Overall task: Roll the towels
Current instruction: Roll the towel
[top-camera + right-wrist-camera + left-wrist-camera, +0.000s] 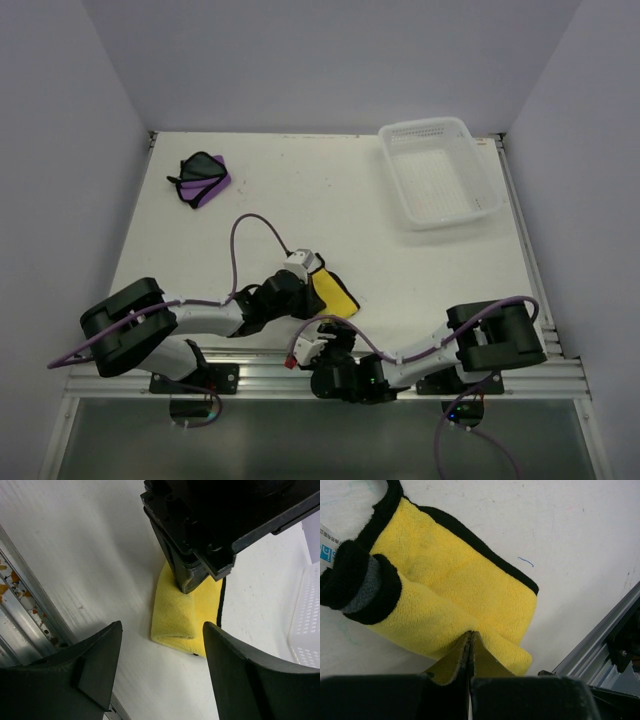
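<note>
Yellow towel roll in hand; purple one not yet begun.
On the table (300, 190), the basket (392, 175) stood far right. The purple towel (205, 180) lay bunched far left and the yellow towel (335, 292) lay partly folded near the front edge. The left gripper (471, 640) pinched its fold tight; the right gripper (162, 630) hovered wide just beside. The next move likely calls for turning the pinched edge over, with the right gripper steadying.
</note>
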{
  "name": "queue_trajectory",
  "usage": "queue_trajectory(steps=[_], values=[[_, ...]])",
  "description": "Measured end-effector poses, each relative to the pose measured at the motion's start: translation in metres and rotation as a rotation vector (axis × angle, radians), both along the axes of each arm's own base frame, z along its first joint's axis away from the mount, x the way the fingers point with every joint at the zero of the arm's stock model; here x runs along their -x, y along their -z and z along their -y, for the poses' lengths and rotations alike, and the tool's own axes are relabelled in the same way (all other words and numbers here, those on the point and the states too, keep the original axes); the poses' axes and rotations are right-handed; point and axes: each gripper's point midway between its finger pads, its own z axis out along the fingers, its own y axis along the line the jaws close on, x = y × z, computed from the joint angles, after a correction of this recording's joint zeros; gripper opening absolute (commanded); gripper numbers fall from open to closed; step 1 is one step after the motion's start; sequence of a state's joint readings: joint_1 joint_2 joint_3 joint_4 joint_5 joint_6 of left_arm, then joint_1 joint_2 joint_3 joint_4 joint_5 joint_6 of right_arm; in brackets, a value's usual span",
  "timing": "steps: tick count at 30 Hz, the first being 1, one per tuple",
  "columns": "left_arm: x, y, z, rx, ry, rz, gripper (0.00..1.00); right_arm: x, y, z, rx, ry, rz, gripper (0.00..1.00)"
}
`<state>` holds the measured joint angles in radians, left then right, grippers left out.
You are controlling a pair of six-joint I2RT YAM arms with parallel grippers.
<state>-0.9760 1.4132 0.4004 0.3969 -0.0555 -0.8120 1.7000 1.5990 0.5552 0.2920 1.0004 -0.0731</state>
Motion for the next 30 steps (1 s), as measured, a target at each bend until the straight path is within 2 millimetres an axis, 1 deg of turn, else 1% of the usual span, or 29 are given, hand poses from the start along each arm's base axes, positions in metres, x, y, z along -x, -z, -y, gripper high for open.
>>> queue_trajectory(steps=[3,6,11,14,15,18,24,25,26,28,30], values=[[0.000,0.000,0.000,-0.001,0.000,-0.001,0.00,-0.004,0.007,0.001,0.032,0.016,0.010,0.66],[0.000,0.000,0.000,-0.001,0.000,-0.003,0.00,-0.010,0.015,0.007,0.068,0.040,0.019,0.64],[0.001,0.000,0.000,-0.006,0.002,-0.007,0.00,-0.024,0.016,0.015,0.073,0.101,0.024,0.61],[0.001,0.000,0.000,-0.009,0.002,-0.009,0.00,-0.029,0.017,0.018,0.072,0.118,0.018,0.55],[0.001,0.000,0.000,-0.010,0.002,-0.010,0.00,-0.030,0.017,0.018,0.073,0.121,0.015,0.49],[0.001,0.000,0.000,-0.011,0.003,-0.011,0.00,-0.030,0.022,0.018,0.078,0.117,0.000,0.44],[0.001,0.000,0.000,-0.020,0.003,-0.016,0.00,-0.028,0.027,0.017,0.071,0.115,-0.033,0.26],[0.001,0.000,0.000,-0.021,0.003,-0.017,0.00,-0.028,0.028,0.017,0.069,0.115,-0.039,0.22],[0.001,0.000,0.000,-0.022,0.003,-0.018,0.00,-0.028,0.029,0.017,0.068,0.116,-0.044,0.16],[0.002,0.000,-0.001,-0.023,0.003,-0.019,0.00,-0.028,0.030,0.017,0.066,0.117,-0.055,0.06],[0.002,0.000,-0.002,-0.025,0.002,-0.019,0.00,-0.029,0.030,0.017,0.057,0.119,-0.066,0.00]])
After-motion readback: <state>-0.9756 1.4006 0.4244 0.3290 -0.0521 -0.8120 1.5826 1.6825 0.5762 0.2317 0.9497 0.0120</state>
